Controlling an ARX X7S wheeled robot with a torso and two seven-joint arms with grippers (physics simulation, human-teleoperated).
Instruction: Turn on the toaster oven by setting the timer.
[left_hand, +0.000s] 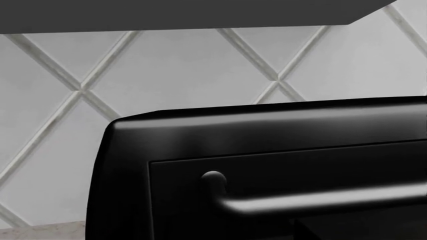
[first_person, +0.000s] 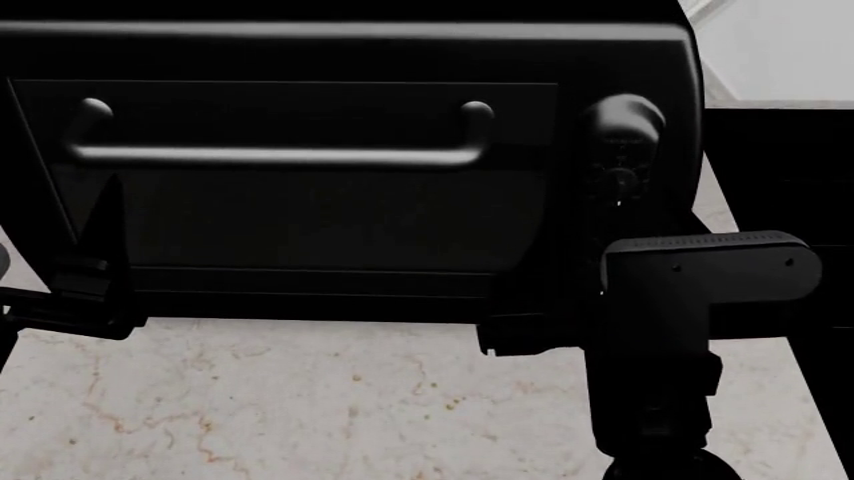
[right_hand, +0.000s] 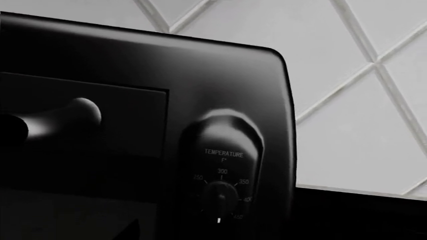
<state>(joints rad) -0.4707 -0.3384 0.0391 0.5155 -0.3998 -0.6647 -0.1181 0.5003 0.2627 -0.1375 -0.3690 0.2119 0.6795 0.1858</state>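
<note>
- toaster oven (first_person: 347, 60) fills upper head view, standing at back of pale marble counter (first_person: 294, 400), dark glass door facing robot.
- bar handle (first_person: 274, 152) runs horizontal across door top; also seen in left wrist view (left_hand: 320, 200), mounted on a round post.
- knob panel (first_person: 621, 150) at oven's right side; right wrist view shows temperature knob (right_hand: 220, 196) with dial marks 250 to 450 around it.
- right arm (first_person: 667, 330) reaches forward and up from lower right of head view, wrist block in front of oven's lower right corner, below knob panel.
- right gripper (first_person: 617, 190) near knob column; too dark to read the finger gap, contact with a knob unclear.
- left gripper (first_person: 100, 250) at left edge, one dark finger pointing up against door's lower left; finger gap cannot be told.
- diamond-tile wall (left_hand: 167, 65) behind oven in both wrist views.
</note>
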